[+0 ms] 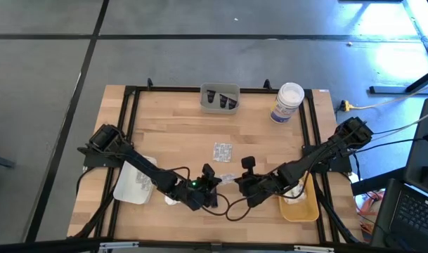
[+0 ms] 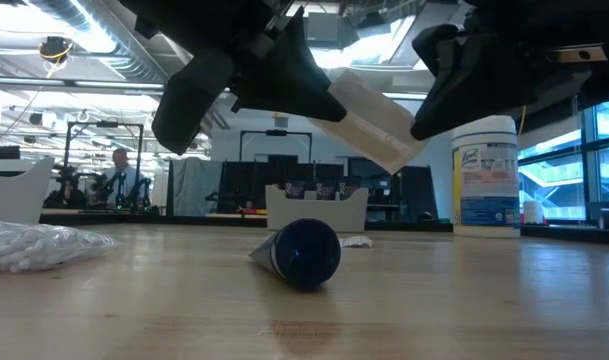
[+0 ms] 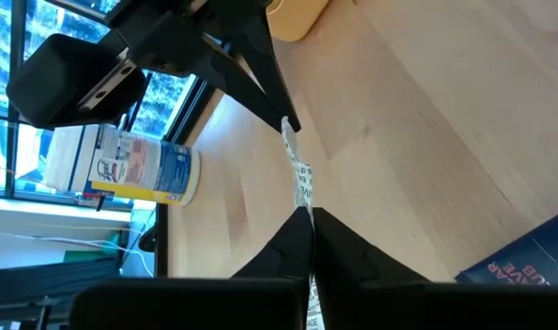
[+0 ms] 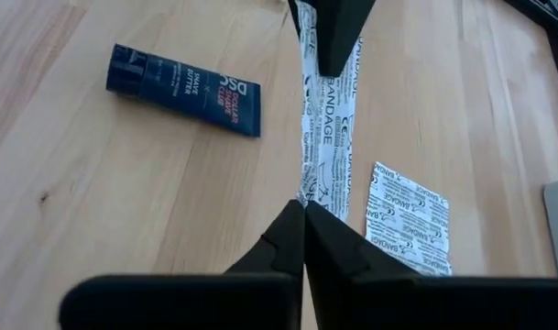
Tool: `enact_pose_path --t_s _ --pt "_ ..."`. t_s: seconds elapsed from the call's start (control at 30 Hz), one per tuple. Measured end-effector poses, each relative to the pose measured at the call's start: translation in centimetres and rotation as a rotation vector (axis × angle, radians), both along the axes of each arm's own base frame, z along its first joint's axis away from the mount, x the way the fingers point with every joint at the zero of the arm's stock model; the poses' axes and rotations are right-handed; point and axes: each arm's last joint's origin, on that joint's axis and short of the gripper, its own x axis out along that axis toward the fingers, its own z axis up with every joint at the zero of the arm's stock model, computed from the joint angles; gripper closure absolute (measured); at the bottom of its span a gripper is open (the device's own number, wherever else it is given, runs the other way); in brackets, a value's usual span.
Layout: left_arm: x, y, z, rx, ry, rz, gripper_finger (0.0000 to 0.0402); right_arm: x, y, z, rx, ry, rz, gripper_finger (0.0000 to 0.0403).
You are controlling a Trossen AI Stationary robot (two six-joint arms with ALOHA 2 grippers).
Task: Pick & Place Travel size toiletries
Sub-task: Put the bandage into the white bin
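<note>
A white printed bandage packet strip (image 4: 326, 119) hangs in the air between my two grippers, near the middle of the table's front; it also shows in the high view (image 1: 228, 178) and the low view (image 2: 369, 115). My left gripper (image 1: 215, 180) is shut on one end and my right gripper (image 1: 239, 182) on the other. A dark blue tube (image 4: 182, 87) lies flat on the wood below; the low view shows it end-on (image 2: 304, 252). A square bandage packet (image 4: 407, 220) lies flat beside it, and shows in the high view too (image 1: 223, 151). My left gripper pinches one end of the strip (image 3: 305, 197) between its two fingers, coming slanting down from the table's left. The strip runs on to the other gripper, lifted clear of the table. My right gripper pinches the opposite end of the strip (image 4: 306, 188) between its two fingers, coming slanting down from the table's right. The strip stretches straight from its fingers to the left gripper's fingers (image 4: 332, 37), clear of the wood.
A grey tray (image 1: 220, 90) with dark items stands at the far edge, with a white jar with a blue label (image 1: 287, 102) to its right. A white tray (image 1: 122, 190) with white bundles lies front left, a yellow tray (image 1: 306, 209) front right.
</note>
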Motion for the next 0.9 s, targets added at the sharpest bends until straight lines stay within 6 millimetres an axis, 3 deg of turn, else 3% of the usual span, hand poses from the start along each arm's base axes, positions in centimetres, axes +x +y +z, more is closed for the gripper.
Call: enact_pose_path --t_s 0.2,0.47,0.67,0.9 --pt "0.0 0.0 0.0 0.004 0.0 0.005 0.0398 -0.1 -0.1 -0.1 0.005 0.01 -0.026 0.0338" --pt "-1.7 -0.2 1.0 0.098 0.019 0.097 0.0399 -1.4 -0.9 0.1 0.075 0.069 -0.168 0.0221" --pt "-4.9 -0.6 4.3 -0.025 0.009 0.115 0.0399 -2.6 -1.8 1.5 0.143 0.081 -0.28 0.0164" --pt "-10.2 -0.5 8.5 -0.279 -0.002 0.158 0.0399 -3.7 -2.5 3.4 0.178 0.032 -0.317 0.0166"
